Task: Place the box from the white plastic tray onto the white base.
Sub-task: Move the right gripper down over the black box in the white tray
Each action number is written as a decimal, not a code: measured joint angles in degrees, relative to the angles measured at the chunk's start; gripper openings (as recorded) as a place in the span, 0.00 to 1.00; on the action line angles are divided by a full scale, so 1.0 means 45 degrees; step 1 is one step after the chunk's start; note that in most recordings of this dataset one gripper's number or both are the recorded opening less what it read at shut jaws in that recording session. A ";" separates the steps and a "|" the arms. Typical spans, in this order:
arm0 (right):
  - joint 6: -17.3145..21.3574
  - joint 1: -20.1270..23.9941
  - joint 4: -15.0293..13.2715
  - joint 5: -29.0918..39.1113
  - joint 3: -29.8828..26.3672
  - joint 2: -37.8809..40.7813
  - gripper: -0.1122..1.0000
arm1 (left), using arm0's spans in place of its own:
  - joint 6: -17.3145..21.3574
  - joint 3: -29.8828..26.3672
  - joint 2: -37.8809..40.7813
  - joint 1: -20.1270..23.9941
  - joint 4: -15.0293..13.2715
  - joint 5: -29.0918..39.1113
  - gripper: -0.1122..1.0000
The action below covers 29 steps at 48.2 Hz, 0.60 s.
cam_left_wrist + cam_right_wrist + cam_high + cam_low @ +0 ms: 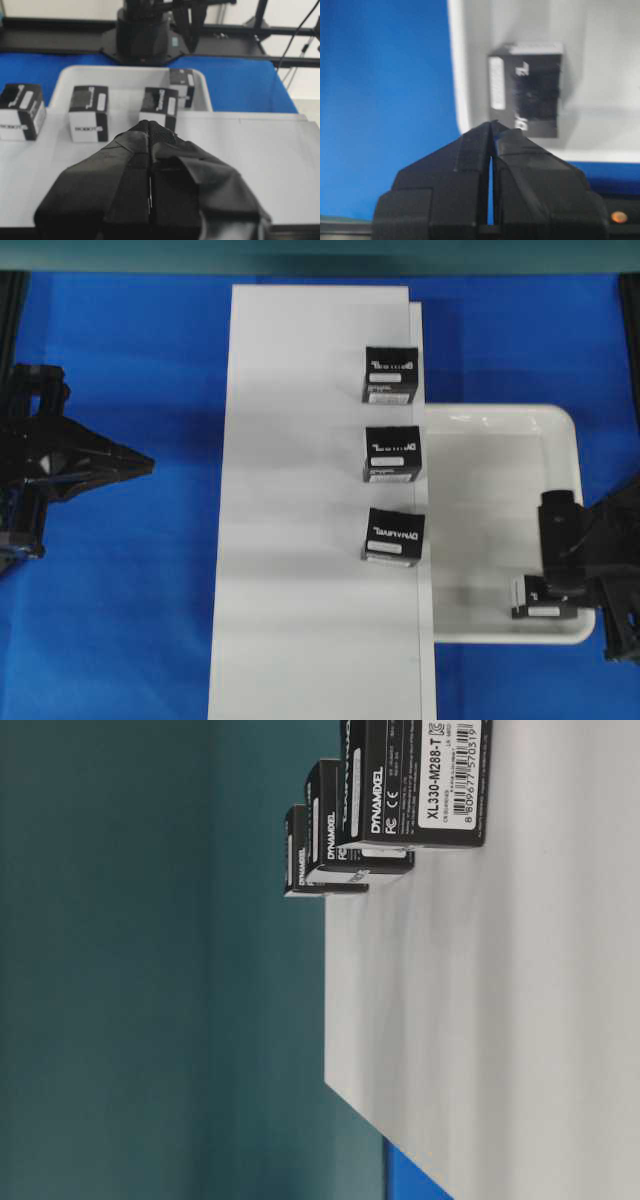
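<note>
The box [540,608] is small and black with a white label. It stands in the near right corner of the white plastic tray [500,420], and the right wrist view shows this box [532,95] beside the tray's rim [457,75]. My right gripper [572,592] hovers at that corner, shut and empty, its tips [492,125] just short of the box. The white base [300,570] is a long flat board left of the tray. My left gripper [148,462] is shut and empty over the blue cloth, left of the base; its tips [149,125] point across the board.
Three look-alike black boxes [390,375] [392,453] [393,537] stand in a row along the base's right edge. The table-level view shows them [420,780] on the board [500,1020]. Blue cloth [120,620] covers the table around the base and the tray.
</note>
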 measured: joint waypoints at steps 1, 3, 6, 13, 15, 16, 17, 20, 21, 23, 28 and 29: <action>-0.0020 0.0020 -0.0098 0.0000 0.0000 0.0117 0.10 | 0.0000 -0.0020 0.0000 0.0000 0.0020 0.0000 0.04; -0.0020 0.0039 -0.0293 -0.0020 -0.0020 0.0313 0.11 | 0.0020 -0.0020 0.0000 0.0000 0.0020 0.0000 0.04; 0.0000 0.0039 -0.0488 -0.0117 -0.0039 0.0469 0.12 | 0.0000 -0.0039 0.0000 0.0000 0.0020 0.0000 0.04; 0.0098 0.0039 -0.0605 -0.0371 -0.0039 0.0508 0.23 | 0.0000 -0.0059 0.0020 0.0000 0.0000 0.0000 0.04; 0.0176 0.0039 -0.0586 -0.0371 -0.0039 0.0508 0.30 | 0.0000 -0.0059 0.0020 0.0000 0.0000 -0.0020 0.04; 0.0215 0.0039 -0.0547 -0.0371 -0.0039 0.0508 0.34 | 0.0000 -0.0059 0.0020 0.0000 0.0000 0.0000 0.04; 0.0273 0.0020 -0.0508 -0.0391 -0.0039 0.0508 0.40 | 0.0000 -0.0059 0.0020 0.0000 0.0000 0.0000 0.04; 0.0371 0.0020 -0.0410 -0.0547 -0.0039 0.0508 0.57 | 0.0000 -0.0078 0.0039 0.0000 0.0000 -0.0020 0.04; 0.0410 0.0020 -0.0391 -0.0645 -0.0039 0.0508 0.63 | 0.0000 -0.0078 0.0039 0.0000 0.0020 -0.0020 0.04; 0.0488 0.0000 -0.0371 -0.0820 -0.0020 0.0508 0.74 | 0.0000 -0.0078 0.0039 -0.0039 0.0020 0.0000 0.04; 0.0410 0.0059 -0.0410 -0.1191 0.0020 0.0527 0.95 | 0.0000 -0.0078 0.0039 -0.0156 0.0020 -0.0020 0.04; 0.0410 0.0098 -0.0469 -0.1230 0.0020 0.0527 0.97 | 0.0000 -0.0078 0.0039 -0.0195 0.0000 -0.0020 0.04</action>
